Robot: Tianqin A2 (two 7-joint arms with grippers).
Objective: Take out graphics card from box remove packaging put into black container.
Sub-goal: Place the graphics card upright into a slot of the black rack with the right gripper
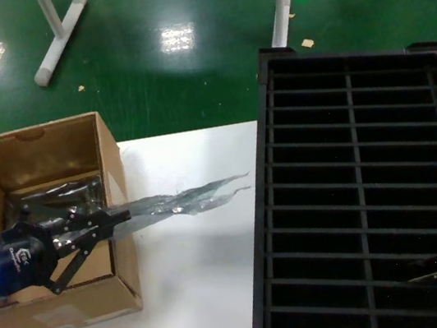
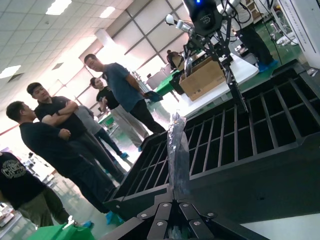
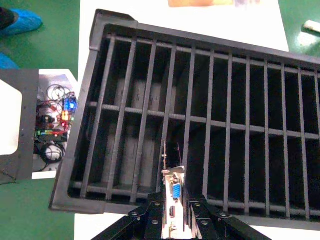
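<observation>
While the left gripper (image 1: 115, 219) by the brown cardboard box (image 1: 48, 241) pinches the emptied crinkly silver bag (image 1: 183, 200), the right gripper (image 3: 174, 212) clamps the small bracketed graphics card (image 3: 173, 192) edge-down, long axis lined up along a near-corner slot of the ribbed black plastic crate (image 1: 268, 206).

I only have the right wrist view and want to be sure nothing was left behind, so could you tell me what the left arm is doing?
Observer: The left gripper is over the box, shut on the packaging, which trails out flat above the white table.
Operator: Thank you; is anything left in the box?
Observer: Yes, shiny grey bagged items lie at its bottom.
Operator: And where is my arm relative to the black container?
Observer: The right gripper is at the black container's near right corner, holding the graphics card upright over a slot.
</observation>
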